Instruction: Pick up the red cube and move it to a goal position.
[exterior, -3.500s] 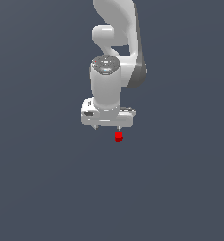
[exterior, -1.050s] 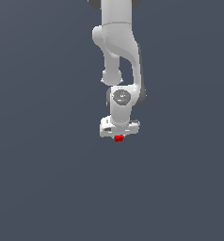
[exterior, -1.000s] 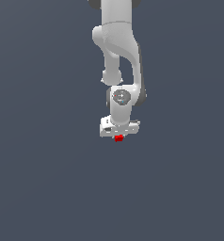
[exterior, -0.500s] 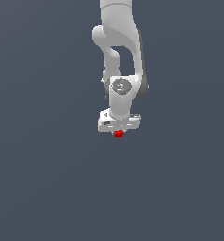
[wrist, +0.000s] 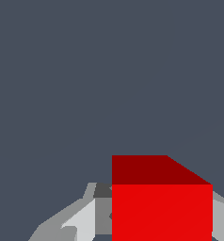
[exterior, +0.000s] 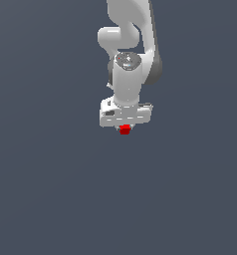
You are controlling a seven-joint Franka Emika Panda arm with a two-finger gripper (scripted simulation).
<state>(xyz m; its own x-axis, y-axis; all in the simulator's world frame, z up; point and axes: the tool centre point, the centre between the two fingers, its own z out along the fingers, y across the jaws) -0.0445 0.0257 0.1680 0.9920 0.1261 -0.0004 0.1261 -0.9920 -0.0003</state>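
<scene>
So closest to the wrist cam you've got the cube (wrist: 162, 212), filling a big chunk of the frame, bright red on the face toward the lens and a darker red on the face next to it. Grey and white bits of the fingers (wrist: 81, 221) poke out on one side of it, and a sliver of grey shows on the other side too, so the cube sits right between them. Jaws look closed in on the cube, pads against its sides, gap only as wide as the cube itself. Behind all that it's just flat slate-grey, nothing else to see. Switching to the exterior view, the gripper (exterior: 125, 129) hangs pointing down under the white arm (exterior: 126, 82), with the wide white hand body across the bottom and the cube (exterior: 124, 130) showing just below its middle, way narrower than the hand. You see the whole cube there, just under the hand. The arm runs up and out of the top of the frame. Whether the cube is off the ground or touching it, I honestly can't tell, the background is one even grey all over.
</scene>
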